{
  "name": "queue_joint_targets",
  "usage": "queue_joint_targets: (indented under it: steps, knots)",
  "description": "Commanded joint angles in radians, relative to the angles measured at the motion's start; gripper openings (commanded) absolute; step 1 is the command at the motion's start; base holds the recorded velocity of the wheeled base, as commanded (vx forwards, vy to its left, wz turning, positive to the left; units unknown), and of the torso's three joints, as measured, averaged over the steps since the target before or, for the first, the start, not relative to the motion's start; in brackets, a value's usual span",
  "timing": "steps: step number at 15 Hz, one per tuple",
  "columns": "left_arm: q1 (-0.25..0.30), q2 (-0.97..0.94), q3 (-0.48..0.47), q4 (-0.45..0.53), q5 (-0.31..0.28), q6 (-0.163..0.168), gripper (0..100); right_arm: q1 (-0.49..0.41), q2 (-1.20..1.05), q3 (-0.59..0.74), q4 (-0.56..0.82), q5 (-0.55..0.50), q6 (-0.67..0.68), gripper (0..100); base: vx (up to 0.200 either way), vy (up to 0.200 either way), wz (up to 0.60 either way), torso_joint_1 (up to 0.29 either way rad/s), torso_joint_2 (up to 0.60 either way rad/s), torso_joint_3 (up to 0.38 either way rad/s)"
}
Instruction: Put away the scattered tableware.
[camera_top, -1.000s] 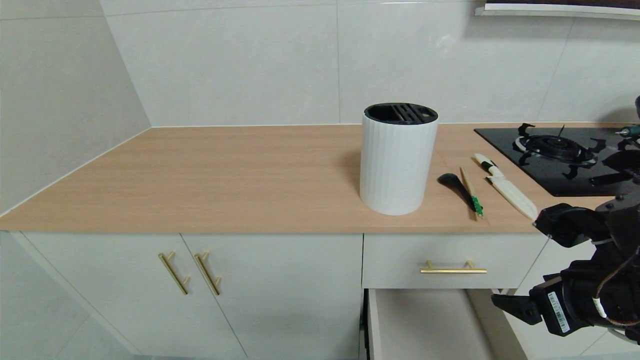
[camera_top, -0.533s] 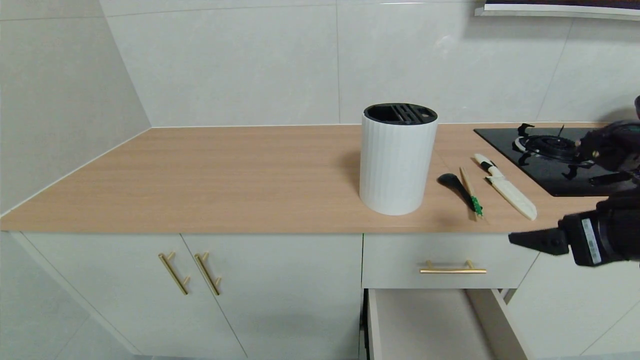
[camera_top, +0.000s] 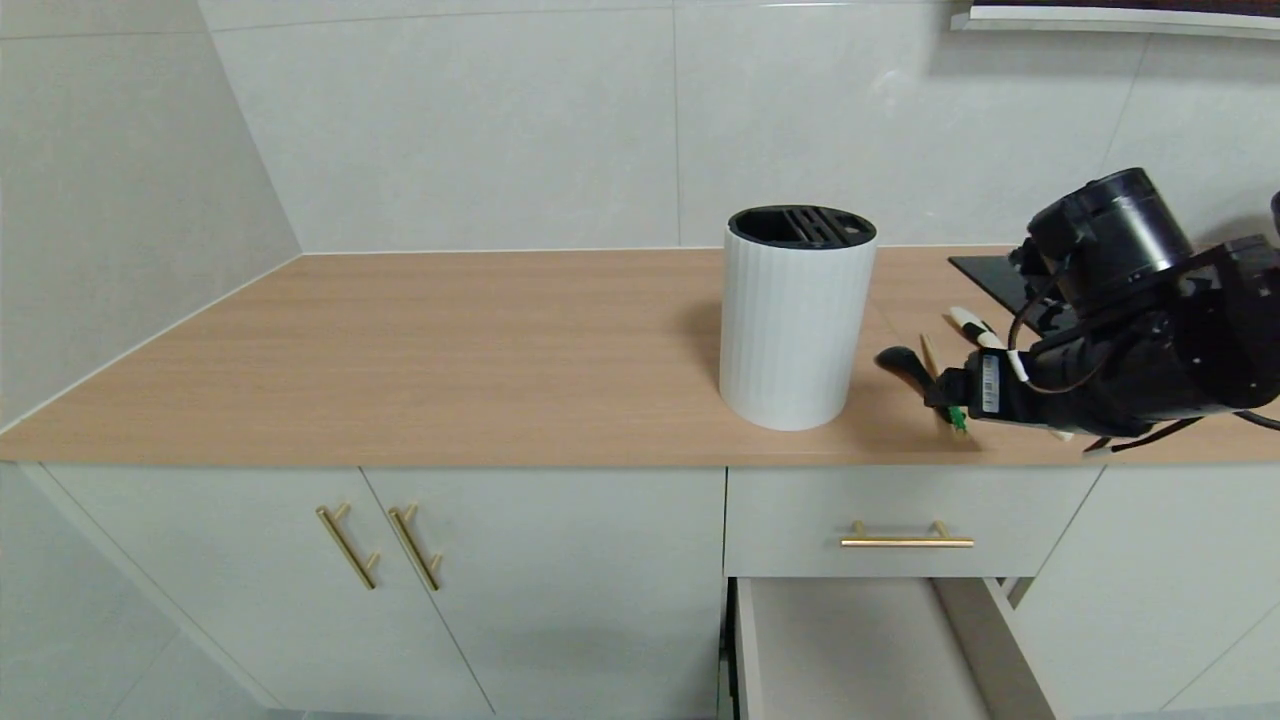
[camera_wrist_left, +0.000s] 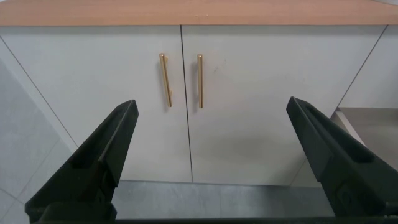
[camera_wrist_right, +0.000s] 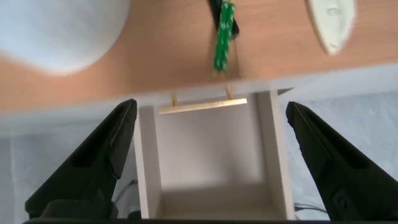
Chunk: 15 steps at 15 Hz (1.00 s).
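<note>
A kitchen with pale tiled walls. A long wooden bench (camera_top: 450, 350) runs across the middle of the head view, on top of white cabinets. Right of centre a white ribbed utensil holder (camera_top: 795, 330) with a black slotted top stands upright. To the right of it, near the front edge of the bench, lie the scattered pieces: a black spoon (camera_top: 898, 360), a pair of wooden chopsticks (camera_top: 928, 352) with a green band, and a white knife (camera_top: 968, 322). They lie side by side and point about the same way. A black gas hob (camera_top: 985, 272) is behind them, at the right.

The right hand (camera_top: 940, 390) is at the right of the frame, low over the near ends of the chopsticks and the spoon. Its fingers are spread wide apart and it has hold of nothing; whether it touches them I cannot tell.

At the lower right, under the bench, a drawer (camera_top: 850, 650) is pulled open, below a closed drawer front with a gold handle (camera_top: 905, 541). The left hand (camera_wrist_left: 211, 102) is also wide open and empty, and it faces two cabinet doors (camera_wrist_left: 249, 93).
</note>
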Motion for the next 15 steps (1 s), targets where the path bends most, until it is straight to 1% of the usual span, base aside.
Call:
queue_joint_targets:
  steps: [1, 7, 15]
  knots:
    - [0.001, 0.001, 0.000, 0.000, 0.000, 0.000, 100, 0.000, 0.081, -0.003, -0.022, -0.002, 0.013, 100, 0.000, 0.000, 0.00, 0.000, 0.00, 0.000]
    - [0.001, 0.001, 0.000, 0.000, 0.000, 0.000, 100, -0.072, 0.133, -0.005, -0.088, -0.004, 0.016, 100, 0.000, 0.000, 0.00, 0.000, 0.00, 0.000]
    - [-0.001, 0.001, 0.000, 0.000, 0.000, 0.000, 100, -0.089, 0.171, -0.006, -0.130, -0.004, 0.016, 100, 0.000, 0.000, 0.00, 0.000, 0.00, 0.000]
